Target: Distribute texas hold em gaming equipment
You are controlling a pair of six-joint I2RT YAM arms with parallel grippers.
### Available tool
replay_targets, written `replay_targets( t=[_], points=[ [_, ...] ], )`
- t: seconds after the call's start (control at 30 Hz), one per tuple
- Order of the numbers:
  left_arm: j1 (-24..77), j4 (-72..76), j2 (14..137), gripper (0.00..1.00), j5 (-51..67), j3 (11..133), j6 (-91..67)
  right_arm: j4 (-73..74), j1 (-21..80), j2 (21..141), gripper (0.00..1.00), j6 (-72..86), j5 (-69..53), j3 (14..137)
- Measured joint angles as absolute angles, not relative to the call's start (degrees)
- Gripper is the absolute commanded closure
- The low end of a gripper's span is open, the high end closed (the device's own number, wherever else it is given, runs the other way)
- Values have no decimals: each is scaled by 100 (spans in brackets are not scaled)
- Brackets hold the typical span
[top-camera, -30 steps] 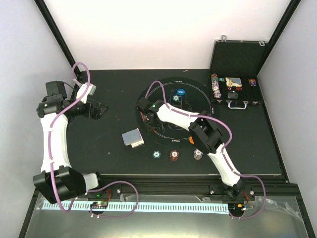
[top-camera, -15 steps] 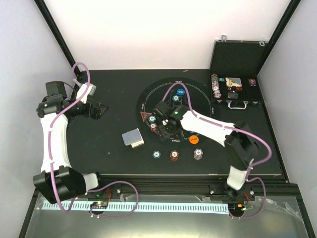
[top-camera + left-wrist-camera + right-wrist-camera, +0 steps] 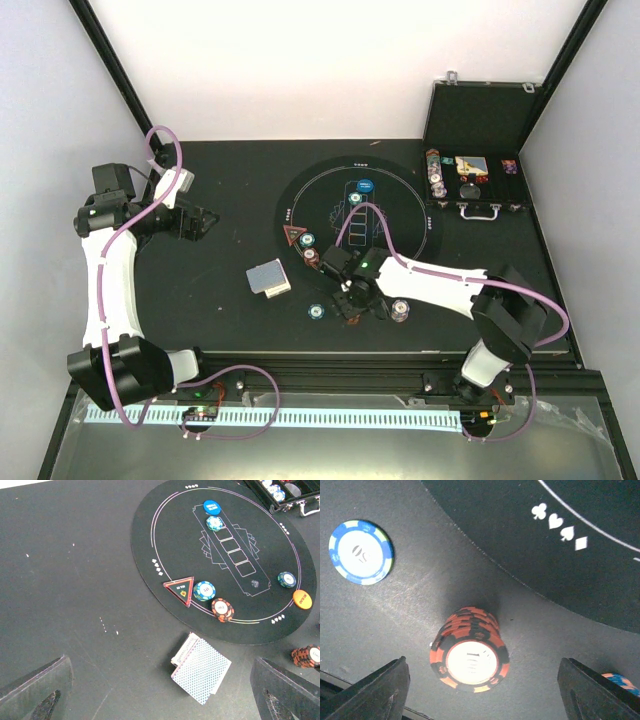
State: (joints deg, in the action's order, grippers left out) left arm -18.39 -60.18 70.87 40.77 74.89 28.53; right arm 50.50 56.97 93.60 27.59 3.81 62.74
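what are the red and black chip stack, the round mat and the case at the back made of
The red-and-black chip stack: seemingly moulded plastic or clay composite, matte, with striped edge inlays and a white printed centre label. The round mat: thin, flat, matte, maybe felt or rubber, with white printed lines; the texture is too fine to tell. The case: black panels with a silvery handle and fittings, likely metal trim.

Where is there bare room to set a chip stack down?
Widest free patch: the bare table between the left pincer, the round mat's left rim and the card deck. A smaller patch lies right of the mat, in front of the case. Crowded: the mat's near edge, where the triangle, chips and right pincer over the red stack cluster.
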Motion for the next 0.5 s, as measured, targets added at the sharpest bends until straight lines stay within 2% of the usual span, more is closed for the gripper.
replay_targets(
  t=[0.5],
  points=[
    [-1839,-6018,7087,1,4075,7489,2853,4711,5817,9391,27,2864,123,6130]
  ],
)
